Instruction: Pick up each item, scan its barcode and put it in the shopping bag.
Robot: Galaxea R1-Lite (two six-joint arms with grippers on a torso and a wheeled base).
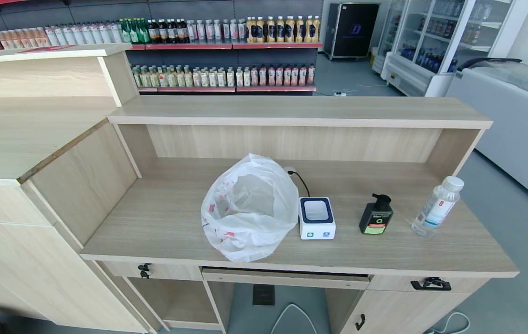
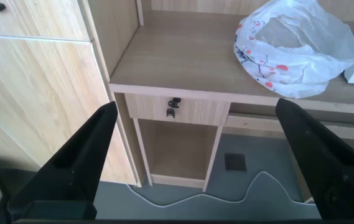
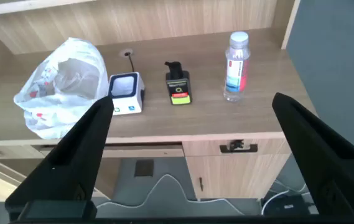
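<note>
Head view: a pump bottle (image 1: pixel 376 215) and a water bottle (image 1: pixel 436 206) stand upright at the right of the frame on the bench (image 1: pixel 162 218), long axes vertical, caps up, labels toward the robot. The scanner (image 1: pixel 317 217) sits just left of the pump bottle; the shopping bag (image 1: pixel 247 208) lies at centre, mouth open. The right end effector (image 3: pixel 189 162) hangs wide open short of the bench's front edge, with both bottles ahead of it. The left end effector (image 2: pixel 195 168), also wide, faces the bag's side. The right arm is judged nearer both bottles
</note>
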